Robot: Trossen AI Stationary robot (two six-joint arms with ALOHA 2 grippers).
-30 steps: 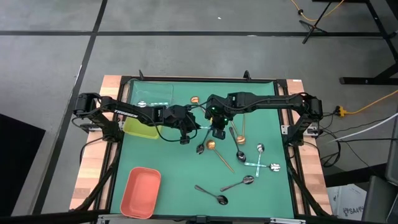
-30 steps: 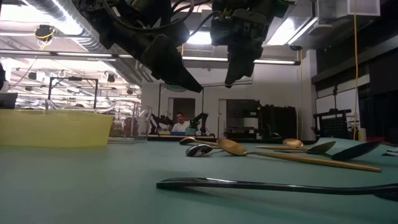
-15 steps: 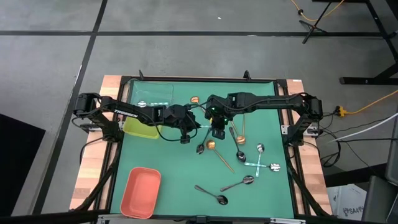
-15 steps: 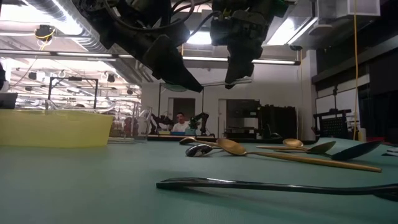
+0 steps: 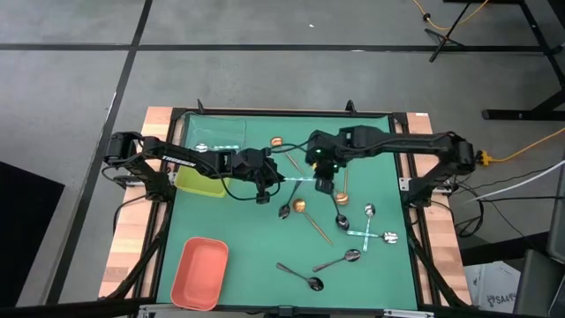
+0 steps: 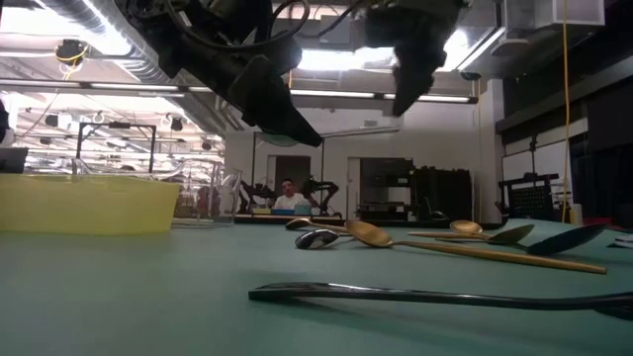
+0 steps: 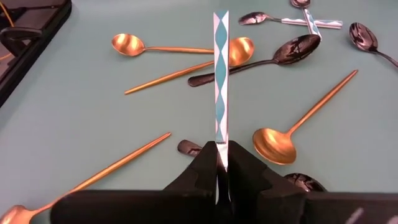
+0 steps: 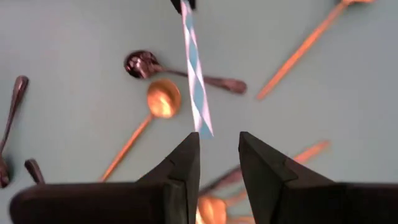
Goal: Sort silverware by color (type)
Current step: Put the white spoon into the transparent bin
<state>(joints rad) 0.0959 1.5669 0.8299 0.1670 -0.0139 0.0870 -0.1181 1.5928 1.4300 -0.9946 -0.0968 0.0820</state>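
My left gripper (image 5: 262, 189) is shut on a spoon with a blue-and-white diamond-patterned handle (image 7: 221, 74), held above the green mat near the table's middle. The handle reaches toward the right edge (image 5: 296, 180); its other end is hidden between the fingers. My right gripper (image 8: 219, 155) is open and hangs higher (image 6: 407, 94), just off the handle's free end (image 8: 204, 129), touching nothing. Gold (image 5: 300, 206), dark (image 5: 284, 211) and silver (image 5: 369, 210) spoons lie flat on the mat. My left gripper pinches one end of the patterned handle (image 7: 219, 148) between its two fingers. The fingers come from the table's left, slanting down, and lie along the handle. The spoon sticks straight out from the fingertips, lifted clear of the mat; the end inside the grip is hidden by the fingers.
A yellow-green tray (image 5: 199, 183) sits just left of my left gripper, a clear tray (image 5: 216, 134) at the far left, a salmon tray (image 5: 200, 272) at the near left. Loose spoons scatter over the mat's right half, two dark ones (image 5: 305, 278) near the front edge.
My right gripper has opened and let go of the patterned handle, then risen and drawn back toward the table's right edge. The spoon stays out level in my left gripper, which has kept still.
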